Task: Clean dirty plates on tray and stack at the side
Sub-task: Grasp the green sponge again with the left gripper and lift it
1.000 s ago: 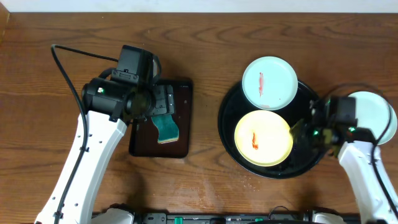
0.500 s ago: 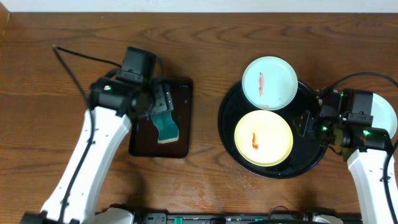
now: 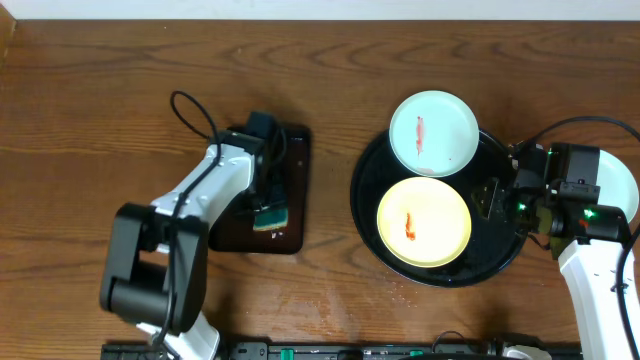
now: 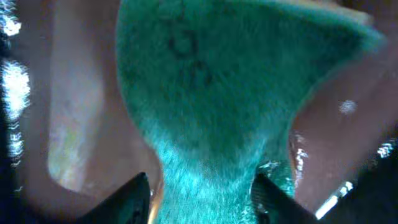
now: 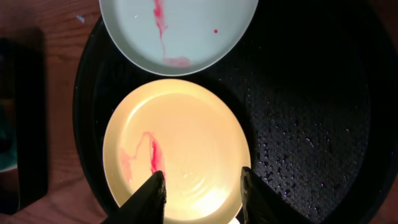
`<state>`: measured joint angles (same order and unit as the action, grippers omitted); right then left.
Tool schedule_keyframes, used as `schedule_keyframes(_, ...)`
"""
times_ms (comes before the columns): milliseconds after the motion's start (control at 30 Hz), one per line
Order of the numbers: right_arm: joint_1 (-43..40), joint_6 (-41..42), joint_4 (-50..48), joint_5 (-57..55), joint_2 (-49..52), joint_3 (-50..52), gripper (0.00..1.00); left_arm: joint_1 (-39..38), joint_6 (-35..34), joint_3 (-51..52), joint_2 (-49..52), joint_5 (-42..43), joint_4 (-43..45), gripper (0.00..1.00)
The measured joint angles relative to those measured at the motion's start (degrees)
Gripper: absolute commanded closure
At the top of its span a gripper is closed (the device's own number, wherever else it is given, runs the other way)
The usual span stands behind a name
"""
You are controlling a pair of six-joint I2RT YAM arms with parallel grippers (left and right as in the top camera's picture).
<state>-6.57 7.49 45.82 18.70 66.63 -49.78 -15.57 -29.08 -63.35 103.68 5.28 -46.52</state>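
Observation:
Two dirty plates lie on the round black tray: a mint-white plate at the back and a yellow plate in front, each with a red smear. In the right wrist view the yellow plate sits just under my right gripper, which hangs open and holds nothing. Another pale plate rests on the bare wood right of the tray, partly under the right arm. My left gripper is down on a teal sponge, and its fingers are still part open around the sponge's narrow waist.
The sponge lies on a small rectangular black tray left of centre. A black cable loops over the table behind the left arm. The right arm's body stands at the table's right edge.
The left arm swung down over the small tray and its jaws closed in on the sponge. The right gripper rose over the tray's right side a second ago, then stayed still.

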Motion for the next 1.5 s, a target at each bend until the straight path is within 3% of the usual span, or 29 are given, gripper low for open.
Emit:
schedule_keyframes(33, 0.00, -0.07, 0.00, 0.00, 0.00, 0.00, 0.65, 0.00, -0.26, -0.09, 0.70, 0.50, 0.22, 0.92)
schedule_keyframes(267, 0.00, -0.15, 0.00, 0.00, 0.00, 0.00, 0.68, -0.13, 1.86, -1.03, 1.60, 2.29, -0.09, 0.91)
schedule_keyframes(367, 0.00, -0.15, 0.02, 0.00, 0.00, 0.00, 0.68, -0.11, 3.04, -1.81, 0.92, 2.27, -1.60, 0.54)
schedule_keyframes(400, 0.00, -0.15, 0.04, 0.00, 0.00, 0.00, 0.69, -0.04, 3.34, -2.03, 0.33, 2.10, -2.23, 0.44)
schedule_keyframes(433, 0.00, -0.15, 0.04, 0.00, 0.00, 0.00, 0.68, 0.07, 3.89, -2.16, -0.39, 2.05, -2.64, 0.41)
schedule_keyframes(767, 0.00, -0.15, 0.07, 0.00, 0.00, 0.00, 0.68, 0.96, 5.40, -2.71, -6.47, -4.37, 2.05, 0.40)
schedule_keyframes(867, 0.00, -0.15, 0.09, 0.00, 0.00, 0.00, 0.68, 0.96, 5.20, -0.94, -3.50, -5.95, 7.15, 0.67)
schedule_keyframes(933, 0.00, -0.15, 0.11, 0.00, 0.00, 0.00, 0.68, 0.96, 5.77, -0.02, -1.07, -6.21, 9.18, 0.92)
schedule_keyframes(1167, 0.02, -0.15, 0.22, 0.00, 0.00, 0.00, 0.69, 0.96, 5.77, -0.33, 0.66, -6.75, 8.66, 0.93)
schedule_keyframes(1200, 0.00, -0.15, 0.22, 0.00, 0.00, 0.00, 0.69, 0.96, 5.79, -0.74, 0.61, -6.78, 7.67, 0.88)
schedule_keyframes(1233, 0.00, -0.15, 0.22, 0.00, 0.00, 0.00, 0.69, 0.96, 5.79, -1.20, 0.50, -6.75, 6.38, 0.68)
schedule_keyframes(1300, 0.00, -0.15, 0.22, 0.00, 0.00, 0.00, 0.69, 0.94, 5.99, -2.03, -0.11, -6.75, 3.98, 0.51)
schedule_keyframes(1500, 0.00, -0.15, 0.24, 0.00, 0.00, 0.00, 0.67, 0.96, 6.25, -4.11, -5.31, -4.55, -1.20, 0.48)
